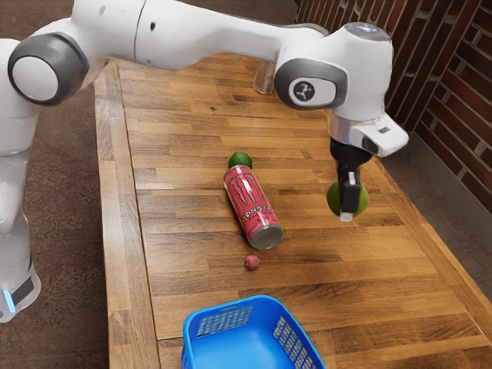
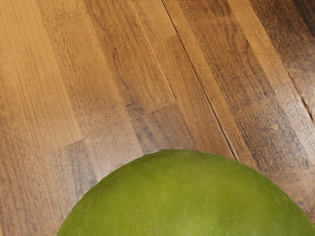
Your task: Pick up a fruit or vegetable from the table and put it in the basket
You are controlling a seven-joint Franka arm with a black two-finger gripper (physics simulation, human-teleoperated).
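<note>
Gripper (image 1: pixel 348 209) looks clenched around the green fruit (image 2: pixel 187 196) above the table (image 1: pixel 184 238), though its far side is hidden. Carry high and steady to the blue basket (image 1: pixel 263 317), then lower well inside before letting go.

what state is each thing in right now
can, lying on its side
basket, upright, open-topped
large green fruit, whole where visible
gripper, pointing down; closed around the large green fruit
small green fruit, partly hidden
small red fruit, on the table
</note>
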